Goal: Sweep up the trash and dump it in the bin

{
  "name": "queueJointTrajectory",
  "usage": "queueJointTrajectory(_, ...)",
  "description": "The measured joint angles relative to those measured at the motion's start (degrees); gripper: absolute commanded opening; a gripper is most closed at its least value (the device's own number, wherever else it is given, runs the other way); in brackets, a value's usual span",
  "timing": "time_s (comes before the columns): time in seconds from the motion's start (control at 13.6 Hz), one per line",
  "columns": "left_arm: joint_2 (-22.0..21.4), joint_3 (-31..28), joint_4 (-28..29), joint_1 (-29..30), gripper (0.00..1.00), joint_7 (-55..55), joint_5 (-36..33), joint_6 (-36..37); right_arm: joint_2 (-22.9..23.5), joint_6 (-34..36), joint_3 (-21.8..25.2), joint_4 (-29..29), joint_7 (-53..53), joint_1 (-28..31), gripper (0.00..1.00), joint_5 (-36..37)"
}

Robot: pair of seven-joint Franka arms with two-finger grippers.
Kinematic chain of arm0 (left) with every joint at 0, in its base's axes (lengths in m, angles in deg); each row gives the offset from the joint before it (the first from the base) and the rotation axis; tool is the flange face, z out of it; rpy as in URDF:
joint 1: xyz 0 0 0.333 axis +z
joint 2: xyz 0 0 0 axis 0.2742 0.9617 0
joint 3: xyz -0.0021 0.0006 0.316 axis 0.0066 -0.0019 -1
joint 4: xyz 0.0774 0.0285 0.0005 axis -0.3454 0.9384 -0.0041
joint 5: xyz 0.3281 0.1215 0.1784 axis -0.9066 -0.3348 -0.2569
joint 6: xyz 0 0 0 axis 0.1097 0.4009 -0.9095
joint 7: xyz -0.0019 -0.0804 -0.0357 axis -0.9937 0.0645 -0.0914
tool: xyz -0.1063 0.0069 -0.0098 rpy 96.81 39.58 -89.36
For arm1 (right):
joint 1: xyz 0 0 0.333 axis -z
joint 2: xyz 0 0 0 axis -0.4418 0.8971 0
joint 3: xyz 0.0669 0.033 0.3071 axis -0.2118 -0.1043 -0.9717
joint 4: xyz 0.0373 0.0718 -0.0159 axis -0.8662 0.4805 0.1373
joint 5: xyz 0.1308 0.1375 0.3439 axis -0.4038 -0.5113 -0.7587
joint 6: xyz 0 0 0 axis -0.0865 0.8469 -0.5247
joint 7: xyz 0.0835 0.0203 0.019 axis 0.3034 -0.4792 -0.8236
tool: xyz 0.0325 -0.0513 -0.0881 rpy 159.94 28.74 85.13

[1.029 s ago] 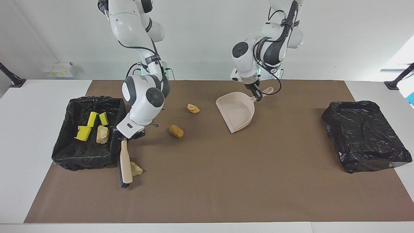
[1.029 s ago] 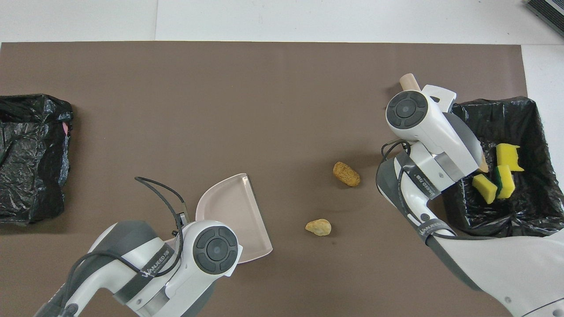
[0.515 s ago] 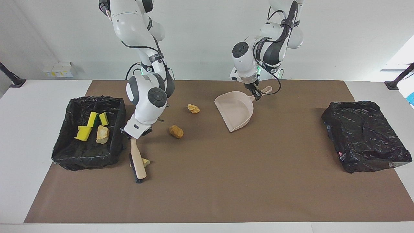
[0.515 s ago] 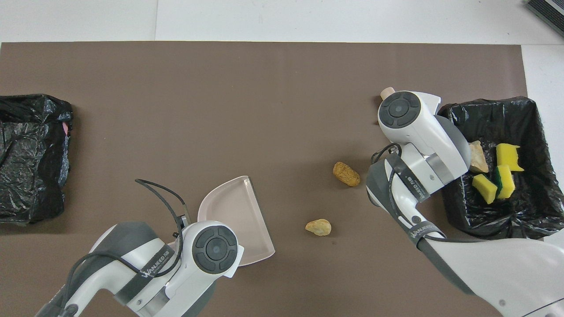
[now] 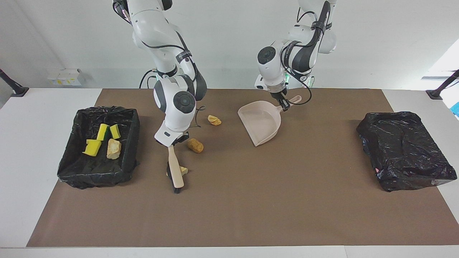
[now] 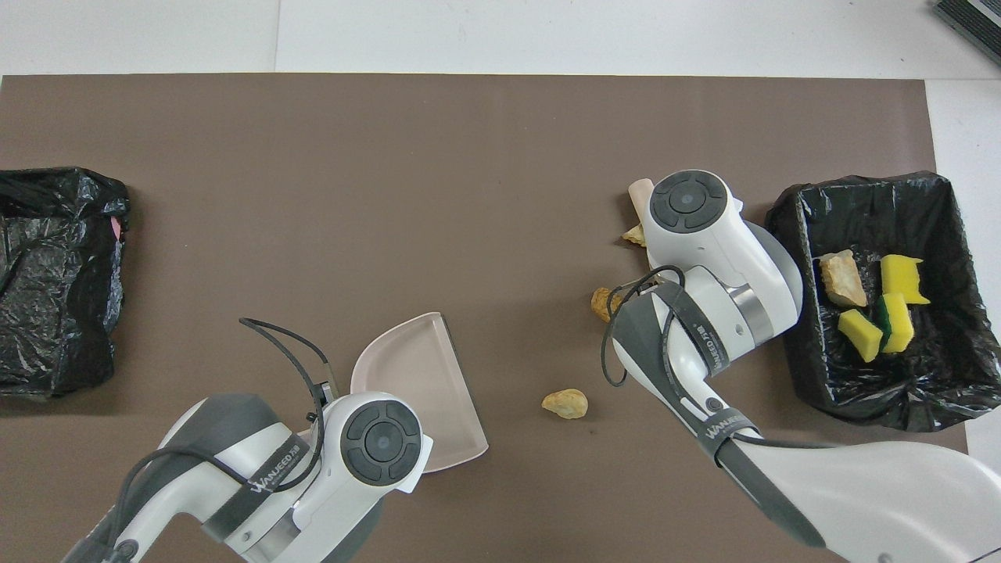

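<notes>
Gripping the brush (image 5: 175, 170) handle, the right end effector (image 5: 173, 140) is clamped shut on it left of centre in the facing view, bristles on the desk (image 5: 229, 215) against one tan scrap (image 5: 183, 170). The left end effector (image 5: 285, 104) pinches the dustpan (image 5: 261, 122) handle up top, pan empty. Four scraps (image 5: 103, 140) already sit in the bin (image 5: 82, 175) at the frame's left edge. Two more lumps, one (image 5: 195, 145) by the brush and one (image 5: 214, 120) higher up, are loose. I'd say just over halfway.
</notes>
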Motion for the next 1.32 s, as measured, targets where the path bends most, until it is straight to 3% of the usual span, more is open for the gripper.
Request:
queueJointTrajectory(0.59, 0.0, -0.06, 0.0, 0.0, 0.0, -0.01, 0.09, -0.01, -2.76, 0.01, -1.76, 0.86, -8.69, -0.09, 0.0, -17.12)
queueJointTrajectory(0.96, 0.0, -0.2, 0.03, 0.0, 0.0, -0.02, 0.65, -0.01, -8.7, 2.6, -1.45, 1.24, -4.75, 2.97, 0.0, -19.89)
queueJointTrajectory(1.18, 0.0, -0.24, 0.04, 0.0, 0.0, -0.02, 0.82, -0.05, -11.52, 1.68, -1.17, 6.72, -3.99, 7.4, 0.0, -19.89)
queueJointTrajectory(1.32, 0.0, -0.25, 0.04, 0.0, 0.0, -0.03, 0.94, -0.05, -14.47, -3.51, -1.21, 14.15, -3.93, 8.21, 0.0, -19.89)
